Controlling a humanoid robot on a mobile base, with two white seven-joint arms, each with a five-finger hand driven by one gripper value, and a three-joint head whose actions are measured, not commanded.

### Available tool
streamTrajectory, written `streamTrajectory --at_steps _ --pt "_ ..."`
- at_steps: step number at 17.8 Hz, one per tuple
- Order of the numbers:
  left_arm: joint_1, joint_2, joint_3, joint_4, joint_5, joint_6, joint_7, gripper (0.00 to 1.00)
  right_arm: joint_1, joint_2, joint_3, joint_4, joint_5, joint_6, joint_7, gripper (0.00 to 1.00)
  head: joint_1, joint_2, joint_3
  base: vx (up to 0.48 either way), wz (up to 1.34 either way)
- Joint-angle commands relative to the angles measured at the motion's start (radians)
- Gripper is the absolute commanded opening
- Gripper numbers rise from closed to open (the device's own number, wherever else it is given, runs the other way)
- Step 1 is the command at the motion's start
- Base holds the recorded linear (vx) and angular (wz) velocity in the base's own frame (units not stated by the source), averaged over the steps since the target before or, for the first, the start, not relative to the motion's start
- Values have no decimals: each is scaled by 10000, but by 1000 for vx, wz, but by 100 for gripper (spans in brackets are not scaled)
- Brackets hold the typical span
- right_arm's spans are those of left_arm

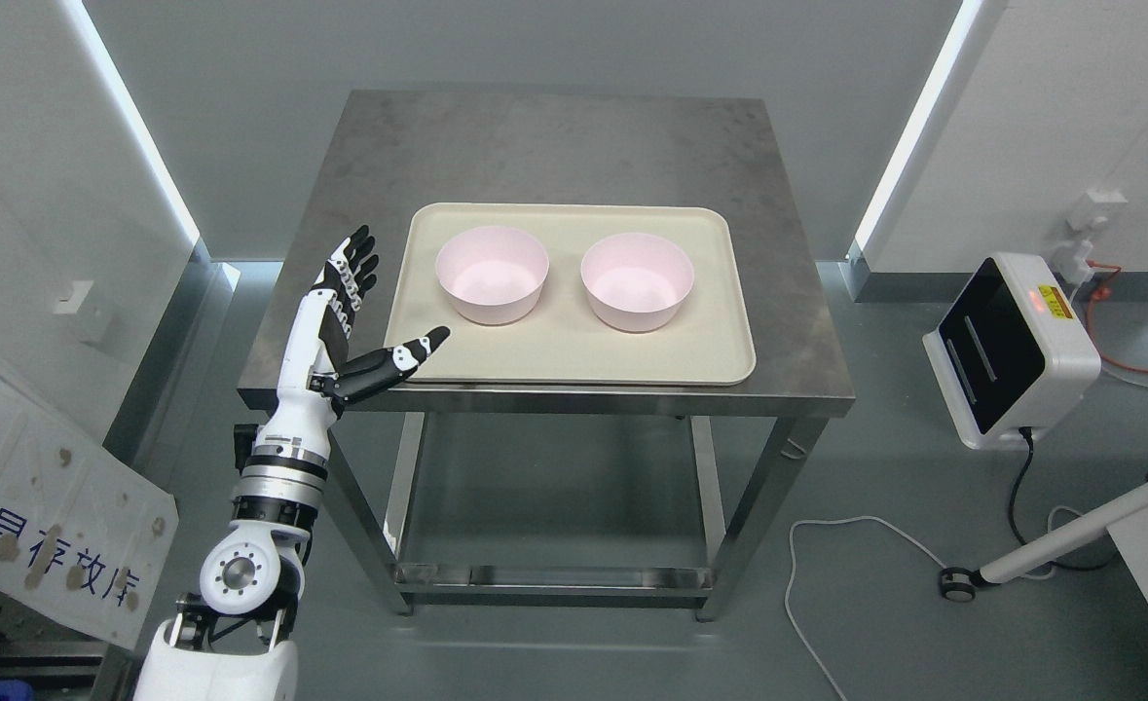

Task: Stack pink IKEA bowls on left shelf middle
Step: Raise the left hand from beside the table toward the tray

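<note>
With fingers spread wide and empty, the left robot hand [354, 316] should reach right to the nearer pink bowl [492, 274] on the tray [574, 365], gripping its rim squarely.

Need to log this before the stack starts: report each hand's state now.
Left hand: open, fingers spread, holding nothing, beside the tray.
Right hand: not in view.
</note>
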Motion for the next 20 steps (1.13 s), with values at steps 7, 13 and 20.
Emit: streamTrajectory --at_steps 7,13,20 --pt "30 172 920 71 -582 -65 53 100 15 -174 -107 -337 0 6 4 100 0 0 0 0 0" --pt "-153 172 2313 776 -785 118 449 100 15 -174 -107 -337 0 6 4 100 0 0 0 0 0" --pt "-461 454 2534 838 -801 1531 1526 100 15 -174 -107 -337 0 6 4 100 0 0 0 0 0"
